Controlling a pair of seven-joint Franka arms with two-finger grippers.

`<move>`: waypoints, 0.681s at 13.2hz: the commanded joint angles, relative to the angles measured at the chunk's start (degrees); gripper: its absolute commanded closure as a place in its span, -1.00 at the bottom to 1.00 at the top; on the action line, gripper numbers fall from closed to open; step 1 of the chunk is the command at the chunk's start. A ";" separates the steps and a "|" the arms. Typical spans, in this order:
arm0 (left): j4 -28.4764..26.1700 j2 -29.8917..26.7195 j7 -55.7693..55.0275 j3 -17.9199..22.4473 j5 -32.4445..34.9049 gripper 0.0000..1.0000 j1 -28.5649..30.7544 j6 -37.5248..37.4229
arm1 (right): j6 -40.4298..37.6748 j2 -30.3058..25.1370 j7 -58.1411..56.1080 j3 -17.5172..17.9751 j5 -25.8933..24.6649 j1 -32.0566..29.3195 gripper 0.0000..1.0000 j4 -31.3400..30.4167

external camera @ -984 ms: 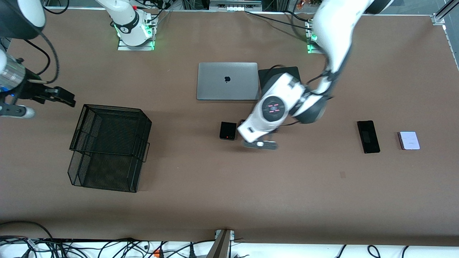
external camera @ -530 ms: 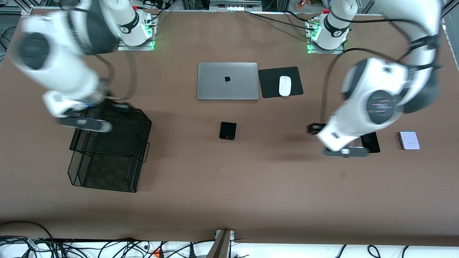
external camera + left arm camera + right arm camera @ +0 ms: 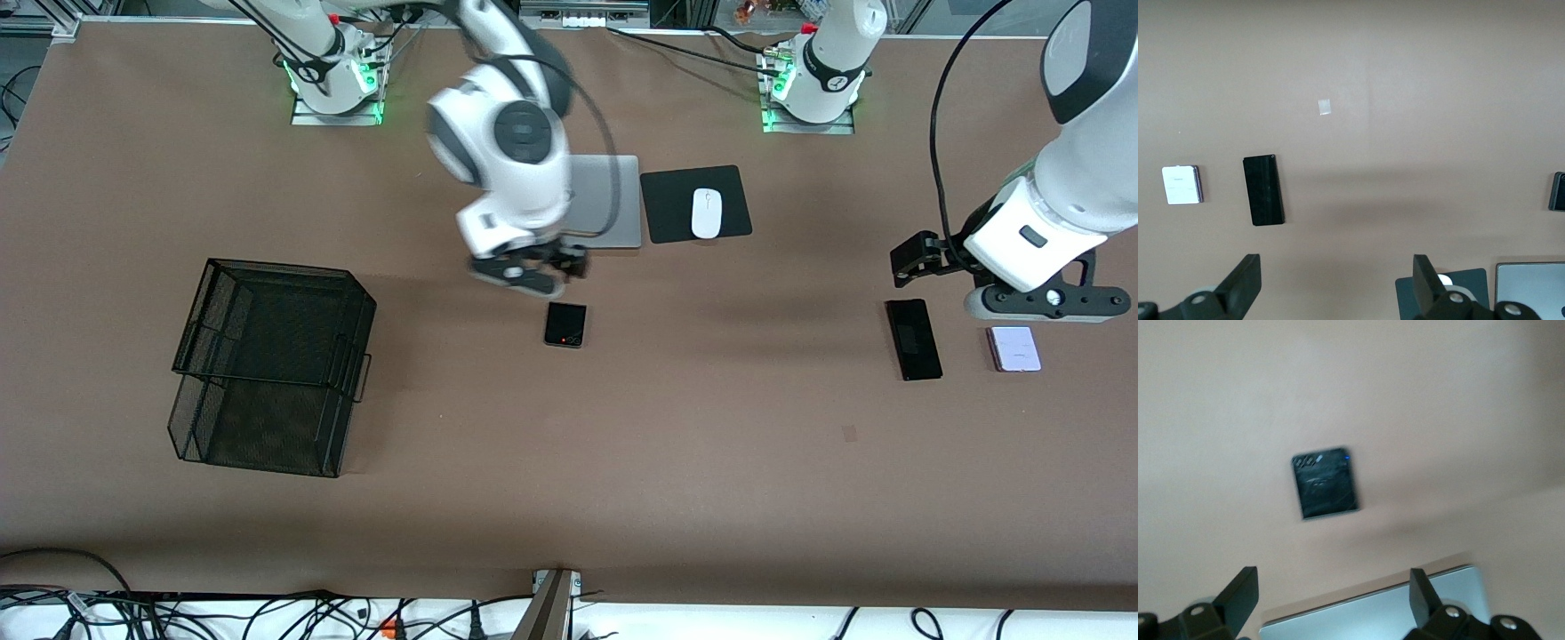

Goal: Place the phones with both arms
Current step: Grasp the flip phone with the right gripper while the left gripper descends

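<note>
Phones on brown table (image 3: pixel 622 462), none held; items listed from largest to smallest.

- Black wire basket (image 3: pixel 271 364): toward right arm's end, midway between table edges.
- Grey laptop (image 3: pixel 613 209): near base-side edge, largely hidden under right arm; one long edge visible in right wrist view.
- Right gripper (image 3: pixel 556 265): raised over bare table between laptop and squarish black folded phone (image 3: pixel 565 324); blurred in front view; fingers spread wide, empty.
- Left gripper (image 3: pixel 907 262): over table well above one end of long slim black phone (image 3: pixel 913 339); fingers well apart, empty.
- Black mouse pad (image 3: pixel 667 204) with white mouse (image 3: pixel 706 213): beside laptop.
- Pale lilac phone (image 3: pixel 1013 348): just beside slim phone, nearest left arm's end edge.
- Folded phone: near table centre, cut off in left wrist view.
</note>
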 commanded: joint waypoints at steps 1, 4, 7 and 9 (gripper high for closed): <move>-0.34 0.66 0.68 -0.56 1.32 -1.00 0.58 -0.06 | 4.93 6.37 -0.58 -0.83 0.10 0.72 -1.00 3.55; -0.34 0.66 0.68 -0.56 1.32 -1.00 0.67 -1.03 | 12.68 8.32 -7.76 -0.83 0.27 0.72 -1.00 -1.54; -0.34 0.66 0.07 -0.21 1.23 -1.00 0.85 -4.70 | 15.76 10.51 -9.19 -1.09 -0.51 0.37 -1.00 -2.52; 0.01 0.84 0.15 -0.21 0.71 -1.00 1.11 -6.57 | 18.31 11.83 -9.90 -1.36 -0.60 0.19 -1.00 -2.61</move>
